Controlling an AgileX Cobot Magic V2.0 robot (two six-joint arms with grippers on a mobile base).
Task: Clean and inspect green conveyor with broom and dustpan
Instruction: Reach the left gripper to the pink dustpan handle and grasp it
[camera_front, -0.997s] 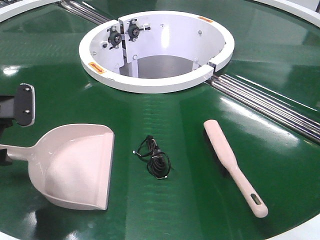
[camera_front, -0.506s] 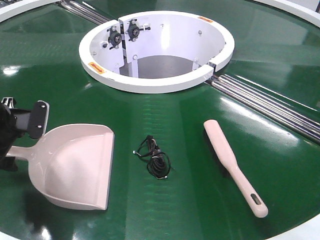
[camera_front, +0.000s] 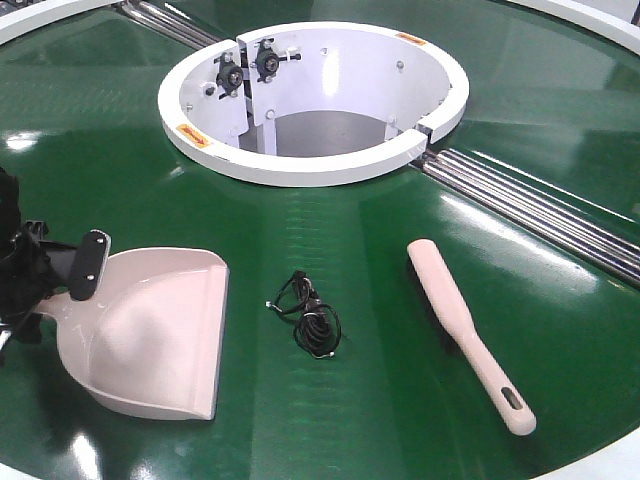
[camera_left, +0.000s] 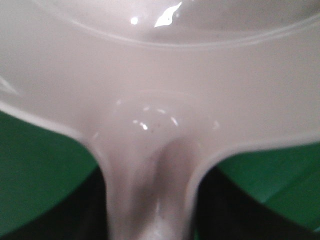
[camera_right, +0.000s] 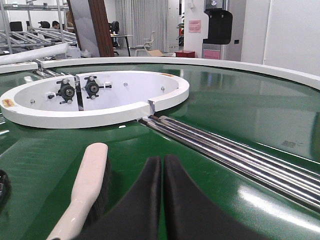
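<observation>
On the green conveyor (camera_front: 400, 400), the dustpan (camera_front: 150, 335) lies front left, its mouth facing right. The left hand (camera_front: 62, 283) sits at its handle, one dark finger (camera_front: 88, 264) beside the neck; whether it pinches cannot be told. The broom (camera_front: 465, 330) lies front right, just left of the right hand (camera_right: 162, 162), whose fingers are pressed together, holding nothing. The orange stickers (camera_front: 186, 131) on the white ring housing (camera_front: 300, 168) are too small to read.

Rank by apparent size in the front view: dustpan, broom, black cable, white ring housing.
1. white ring housing, largest though farthest away
2. dustpan
3. broom, about as long but far slimmer
4. black cable, smallest
</observation>
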